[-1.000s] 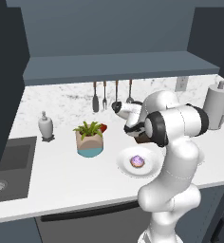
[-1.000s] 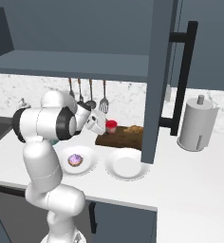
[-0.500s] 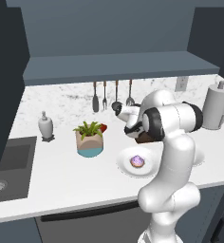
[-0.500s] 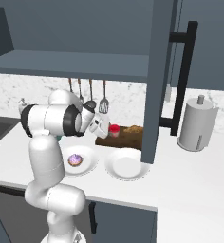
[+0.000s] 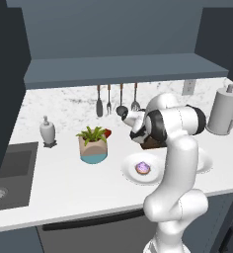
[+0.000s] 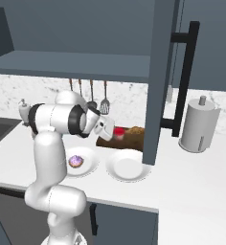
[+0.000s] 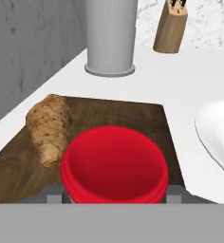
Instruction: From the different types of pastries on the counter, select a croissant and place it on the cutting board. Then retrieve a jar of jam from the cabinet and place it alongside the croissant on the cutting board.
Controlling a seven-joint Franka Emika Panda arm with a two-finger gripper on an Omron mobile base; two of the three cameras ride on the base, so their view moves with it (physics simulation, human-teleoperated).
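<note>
My pincer [image 6: 107, 130] holds the small squat red jam jar [image 7: 115, 163] by its sides, just over the dark brown wooden cutting board [image 7: 128, 116], beside the golden-brown croissant [image 7: 49, 126]. Jar prob. stiff, smooth, maybe slippery, so grip mid-body, w/ firm hold.

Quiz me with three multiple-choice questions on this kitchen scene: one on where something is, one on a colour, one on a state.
1. Where does the croissant lie?
A. on the cutting board
B. on a white plate
C. in the sink

2. What colour is the jam jar's lid?
A. green
B. red
C. white

3. What does the larger plate hold?
A. the frosted pastry
B. a spoon
C. nothing

Answers: 1 A, the hand view shows it resting on the dark wood. 2 B, the lid is plainly red. 3 C, its surface is bare; the frosted pastry sits on the other plate.
</note>
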